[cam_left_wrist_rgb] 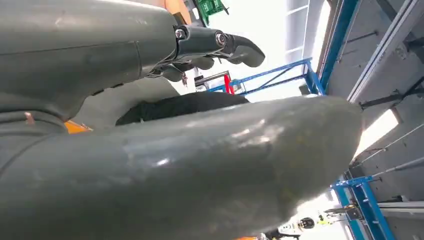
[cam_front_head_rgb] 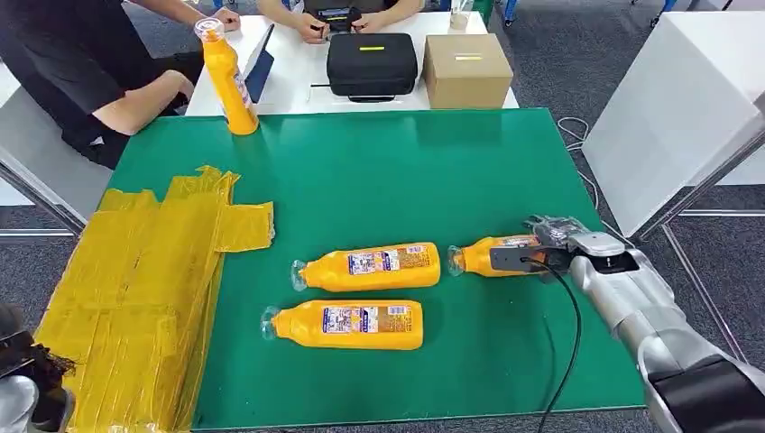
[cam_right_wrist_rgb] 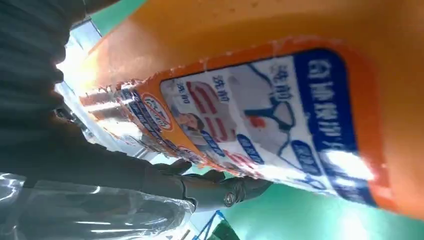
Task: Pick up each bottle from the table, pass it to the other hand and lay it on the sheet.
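Nearest on the green tabletop [cam_front_head_rgb: 505,171] lie two bottles side by side, the near bottle [cam_front_head_rgb: 347,325] and the middle bottle [cam_front_head_rgb: 372,268], long axes left-right, caps left. Just right of them the right hand [cam_front_head_rgb: 555,245] has its fingers [cam_right_wrist_rgb: 215,187] open round the third bottle [cam_front_head_rgb: 492,255], which lies the same way (whether it has lifted, I cannot tell). The yellow sheet [cam_front_head_rgb: 135,289] lies far left, nearer the left hand [cam_left_wrist_rgb: 150,150]; whether its fingers are apart is unclear. A fourth bottle [cam_front_head_rgb: 225,81] stands upright at the far edge.

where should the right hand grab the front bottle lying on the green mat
Around the wide labelled body of the front bottle, coming from above with fingers across its width. It lies flat, cap pointing left toward the sheet, and the neck is narrow. The right hand is at another bottle.
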`<control>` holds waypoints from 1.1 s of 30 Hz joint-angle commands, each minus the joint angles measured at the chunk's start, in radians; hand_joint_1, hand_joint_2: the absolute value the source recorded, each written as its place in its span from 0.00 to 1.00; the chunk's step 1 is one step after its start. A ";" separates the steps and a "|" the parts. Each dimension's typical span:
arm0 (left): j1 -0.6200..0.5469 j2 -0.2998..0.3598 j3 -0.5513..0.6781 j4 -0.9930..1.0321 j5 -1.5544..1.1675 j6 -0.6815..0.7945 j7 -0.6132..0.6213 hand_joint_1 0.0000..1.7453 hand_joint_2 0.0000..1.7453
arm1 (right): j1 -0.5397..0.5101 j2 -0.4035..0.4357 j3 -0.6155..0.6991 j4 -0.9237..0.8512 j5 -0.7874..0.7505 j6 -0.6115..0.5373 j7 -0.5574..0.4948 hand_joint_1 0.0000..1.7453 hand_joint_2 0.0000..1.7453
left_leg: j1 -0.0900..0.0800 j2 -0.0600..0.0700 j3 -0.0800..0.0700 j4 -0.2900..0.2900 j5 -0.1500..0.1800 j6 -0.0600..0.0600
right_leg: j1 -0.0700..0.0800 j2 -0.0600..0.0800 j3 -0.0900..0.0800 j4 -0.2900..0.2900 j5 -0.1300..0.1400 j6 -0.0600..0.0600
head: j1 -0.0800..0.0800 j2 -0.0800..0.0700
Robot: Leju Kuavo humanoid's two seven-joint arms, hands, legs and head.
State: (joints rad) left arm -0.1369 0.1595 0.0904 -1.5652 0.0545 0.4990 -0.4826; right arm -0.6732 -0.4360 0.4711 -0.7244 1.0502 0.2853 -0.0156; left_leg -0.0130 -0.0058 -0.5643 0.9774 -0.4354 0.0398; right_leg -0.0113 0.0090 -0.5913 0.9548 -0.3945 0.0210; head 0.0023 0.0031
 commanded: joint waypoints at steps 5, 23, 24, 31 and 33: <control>-0.021 -0.016 0.016 0.059 0.018 0.000 -0.012 0.00 0.00 | -0.070 0.017 0.046 0.109 -0.015 0.025 -0.021 0.00 1.00 | 0.000 0.002 0.003 0.000 -0.001 -0.003 | 0.000 0.001 0.003 0.000 -0.001 -0.001 | 0.000 0.000; -0.069 -0.022 -0.010 0.124 0.039 0.002 -0.035 0.00 0.00 | 0.025 -0.006 -0.038 0.062 -0.024 0.015 0.045 0.00 1.00 | 0.001 -0.002 0.004 0.000 -0.001 -0.003 | 0.001 -0.003 0.004 -0.001 -0.001 -0.001 | 0.000 0.000; -0.074 -0.022 -0.011 0.134 0.042 -0.001 -0.039 0.00 0.00 | 0.026 -0.005 -0.042 0.061 -0.023 0.014 0.048 0.00 1.00 | 0.001 -0.002 0.003 0.000 0.000 -0.002 | 0.001 -0.003 0.004 -0.001 -0.001 -0.001 | 0.000 0.000; -0.099 -0.027 -0.018 0.170 0.050 -0.007 -0.053 0.00 0.00 | 0.029 -0.007 -0.083 0.056 -0.006 0.013 0.067 0.00 1.00 | 0.001 -0.002 0.004 0.000 0.000 -0.002 | 0.001 -0.003 0.004 -0.001 -0.001 -0.001 | 0.000 0.000; -0.102 -0.028 -0.020 0.174 0.050 -0.008 -0.054 0.00 0.00 | 0.032 -0.006 -0.090 0.052 -0.001 0.015 0.071 0.00 1.00 | 0.001 -0.003 0.005 0.000 -0.001 -0.003 | 0.001 -0.004 0.006 -0.001 -0.001 -0.001 | 0.000 0.000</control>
State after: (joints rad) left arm -0.1779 0.1541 0.0866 -1.4950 0.1015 0.4963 -0.5329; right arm -0.6567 -0.4528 0.4272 -0.6893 1.0361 0.2953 0.0378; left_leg -0.0133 -0.0057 -0.5621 0.9779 -0.4353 0.0399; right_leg -0.0111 0.0091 -0.5900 0.9547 -0.3944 0.0211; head 0.0027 0.0030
